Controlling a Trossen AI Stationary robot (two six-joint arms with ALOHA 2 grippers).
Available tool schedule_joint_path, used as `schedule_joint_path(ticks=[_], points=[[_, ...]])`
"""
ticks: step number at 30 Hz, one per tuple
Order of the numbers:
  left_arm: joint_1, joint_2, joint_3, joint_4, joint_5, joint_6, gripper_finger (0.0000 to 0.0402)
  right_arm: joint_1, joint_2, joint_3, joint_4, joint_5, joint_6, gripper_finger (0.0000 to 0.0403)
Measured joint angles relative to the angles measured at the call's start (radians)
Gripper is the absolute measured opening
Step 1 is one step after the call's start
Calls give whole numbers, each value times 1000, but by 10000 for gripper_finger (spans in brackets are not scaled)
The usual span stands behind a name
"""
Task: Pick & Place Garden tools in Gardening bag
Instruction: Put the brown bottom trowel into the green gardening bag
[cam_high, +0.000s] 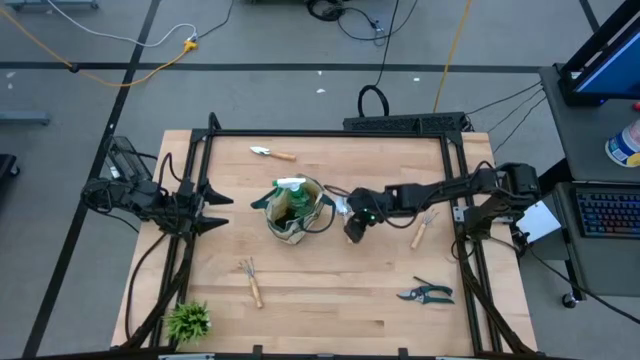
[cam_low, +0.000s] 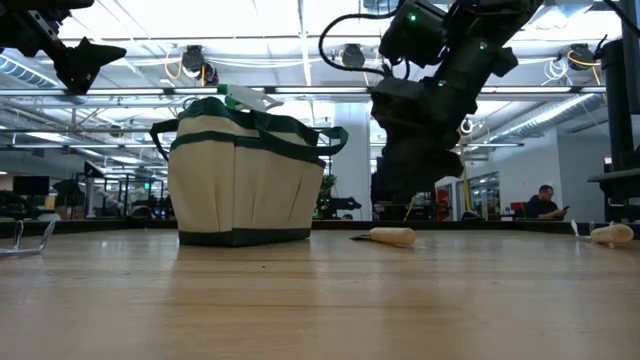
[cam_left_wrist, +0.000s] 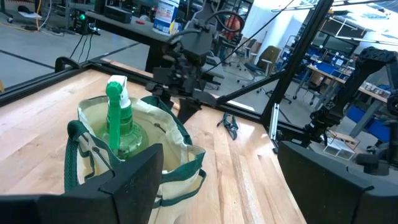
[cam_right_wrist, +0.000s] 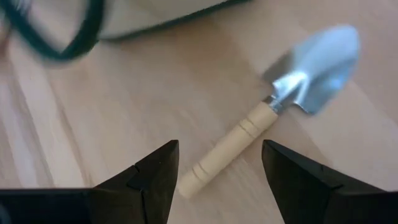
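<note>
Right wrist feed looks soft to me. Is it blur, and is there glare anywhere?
Right wrist view: the beige canvas bag is smeared, the wooden-handled silver trowel slightly soft, its blade glaring white. Low view: bright ceiling lights silhouette the right hand. High view: evenly lit.

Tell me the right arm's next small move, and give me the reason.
Probably lower the right gripper straight down and close on the trowel. Its fingers are open and empty, and the wrist view shows the trowel's wooden handle lying between them on the table beside the gardening bag. The spray bottle is already in the bag; the left gripper waits at the bag's other side.
</note>
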Motion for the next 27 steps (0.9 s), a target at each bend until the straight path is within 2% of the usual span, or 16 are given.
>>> schedule_joint_path(ticks=[6,11,16,21,27], points=[[0,0,0,0,0,-13,324,7,0,1,-46,-96,-407,224],[0,0,0,1,0,-13,324,7,0,1,-109,-103,-730,224],[0,0,0,1,1,-25,324,7,0,1,-89,-101,-936,224],[0,0,0,1,1,-129,324,7,0,1,-90,-96,-1145,224],[0,0,0,2,2,-194,324,7,0,1,-90,-41,-1340,224]])
